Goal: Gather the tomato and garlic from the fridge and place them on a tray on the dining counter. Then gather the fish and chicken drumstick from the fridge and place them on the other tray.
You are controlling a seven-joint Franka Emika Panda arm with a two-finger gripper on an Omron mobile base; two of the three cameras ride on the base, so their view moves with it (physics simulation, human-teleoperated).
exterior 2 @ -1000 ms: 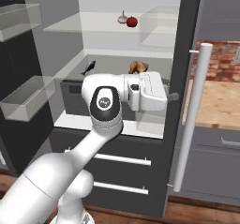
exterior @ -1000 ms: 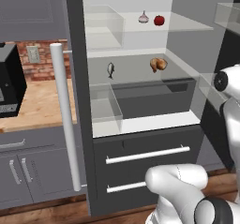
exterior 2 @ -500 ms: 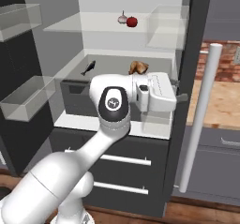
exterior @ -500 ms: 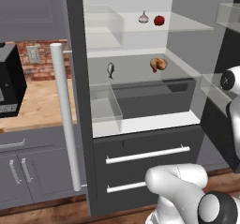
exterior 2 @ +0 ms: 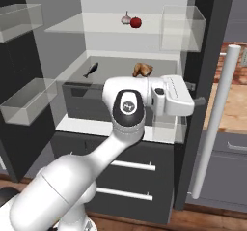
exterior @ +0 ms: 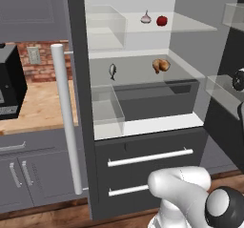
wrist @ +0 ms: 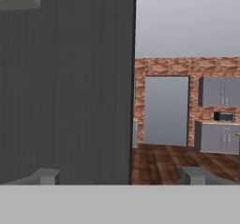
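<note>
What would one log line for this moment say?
fridge: open | garlic, tomato: top shelf | fish, drumstick: lower shelf | gripper: open, empty

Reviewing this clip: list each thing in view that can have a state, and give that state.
Fridge door: open.
Garlic: on the top shelf, beside the tomato.
Fish: on the middle shelf.
Drumstick: on the middle shelf.
Lower drawers: closed.
Tool: open, empty.
</note>
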